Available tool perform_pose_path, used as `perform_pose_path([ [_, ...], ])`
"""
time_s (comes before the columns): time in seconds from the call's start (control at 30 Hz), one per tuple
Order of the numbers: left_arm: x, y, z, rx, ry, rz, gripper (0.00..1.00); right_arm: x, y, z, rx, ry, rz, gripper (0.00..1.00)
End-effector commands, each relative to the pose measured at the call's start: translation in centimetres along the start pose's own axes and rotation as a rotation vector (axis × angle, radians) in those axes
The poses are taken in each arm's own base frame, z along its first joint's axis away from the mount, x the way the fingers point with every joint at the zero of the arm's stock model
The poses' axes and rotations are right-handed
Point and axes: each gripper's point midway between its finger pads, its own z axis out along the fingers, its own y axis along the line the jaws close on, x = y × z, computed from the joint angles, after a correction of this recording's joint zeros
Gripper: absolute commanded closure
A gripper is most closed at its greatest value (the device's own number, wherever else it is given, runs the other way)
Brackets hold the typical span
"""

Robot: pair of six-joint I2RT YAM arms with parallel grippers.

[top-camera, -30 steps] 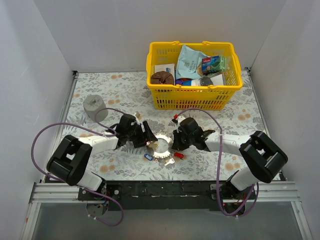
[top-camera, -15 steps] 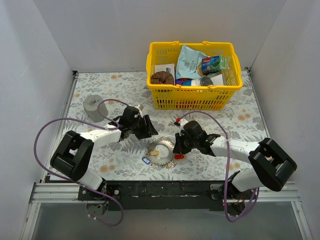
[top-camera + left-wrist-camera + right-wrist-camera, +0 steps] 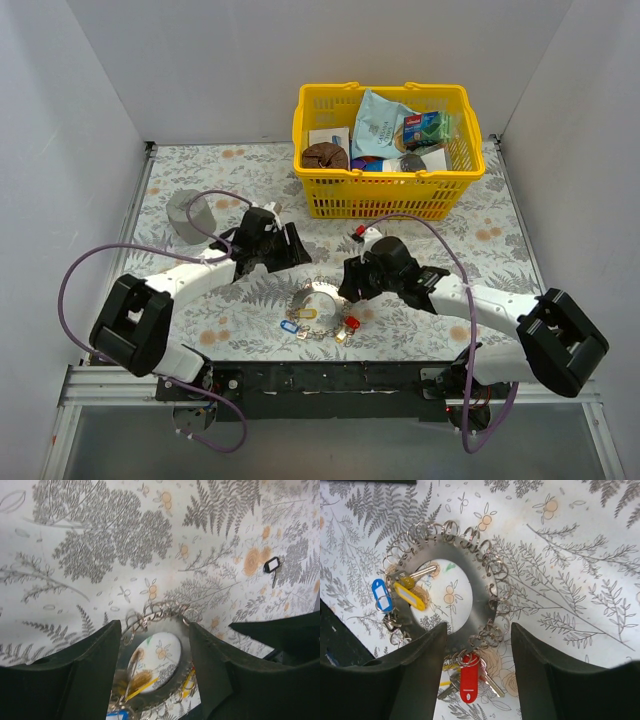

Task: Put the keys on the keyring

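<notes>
Because the keyring point(image 3: 482, 592) is a thin, rigid metal disc lying flat on the tabletop point(image 3: 450, 240), close to the middle of its near edge, it is judged light, stiff and slippery, with no raised face for the fingers; take hold across the band, one finger through the central hole and one outside the rim. Small split rings point(image 3: 450, 528) fringe the rim and are likely to swing freely when the disc is lifted. The blue-tagged key point(image 3: 380, 595), the yellow-tagged key point(image 3: 410, 596) and the red-tagged key point(image 3: 468, 682) lie at these rings; whether each is fully threaded cannot be told. The black-tagged key point(image 3: 271, 565) lies loose on the tabletop, well apart from the disc; being small and flat, it is best taken by its plastic tag. The left gripper point(image 3: 155, 630) and the right gripper point(image 3: 479, 630) both stand with jaws parted, holding nothing, above the disc
</notes>
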Motion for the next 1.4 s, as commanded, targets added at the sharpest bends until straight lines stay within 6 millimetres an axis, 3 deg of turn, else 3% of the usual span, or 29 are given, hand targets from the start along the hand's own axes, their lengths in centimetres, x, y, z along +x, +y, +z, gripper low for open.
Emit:
perform_pose_path([
  [0.0, 2.7, 1.8, -1.9, -0.048, 0.043, -0.011, 0.44, -3.0, 0.3, 0.4, 0.030, -0.050, -0.052, 0.37],
  [0.07, 3.4, 2.1, -2.7, -0.055, 0.047, -0.042, 0.44, -3.0, 0.1, 0.9, 0.040, -0.026, -0.060, 0.37],
  [0.13, 4.9, 3.7, -3.4, -0.104, 0.070, -0.079, 0.44, -3.0, 0.2, 1.8, 0.033, -0.006, -0.063, 0.37],
  [0.27, 7.5, 3.9, -4.4, -0.074, 0.113, -0.197, 0.45, -2.7, 0.3, 3.5, 0.019, 0.042, -0.064, 0.40],
  [0.43, 10.4, 5.2, -4.1, -0.081, 0.165, -0.293, 0.47, -1.9, 0.4, 5.5, 0.001, 0.104, -0.052, 0.48],
  [0.63, 10.8, 5.3, -2.7, -0.072, 0.194, -0.295, 0.55, -0.6, -0.1, 6.1, 0.013, 0.156, -0.035, 0.56],
  [0.8, 9.5, 4.0, -1.2, -0.028, 0.194, -0.264, 0.70, 0.1, -1.2, 5.1, 0.069, 0.169, -0.034, 0.69],
  [0.87, 9.5, 4.4, -0.5, -0.047, 0.202, -0.244, 0.84, 0.2, -1.4, 4.7, 0.082, 0.168, -0.033, 0.71],
  [0.93, 8.1, 3.9, 0.1, -0.048, 0.176, -0.211, 0.96, 0.4, -1.4, 4.2, 0.084, 0.167, -0.031, 0.74],
  [0.97, 7.7, 4.1, 0.5, -0.062, 0.176, -0.178, 0.98, 0.4, -1.5, 4.1, 0.088, 0.166, -0.032, 0.74],
  [1.2, 3.3, 2.7, 2.9, -0.092, 0.133, -0.031, 1.00, 0.2, -0.5, 2.7, 0.057, 0.166, -0.010, 0.75],
  [1.27, 1.5, 1.6, 3.5, -0.077, 0.104, -0.006, 1.00, 0.4, -0.4, 2.5, 0.052, 0.168, -0.003, 0.75],
  [1.37, 0.4, 0.5, 4.6, -0.052, 0.110, 0.024, 1.00, 0.3, -0.4, 2.1, 0.056, 0.160, 0.000, 0.74],
])
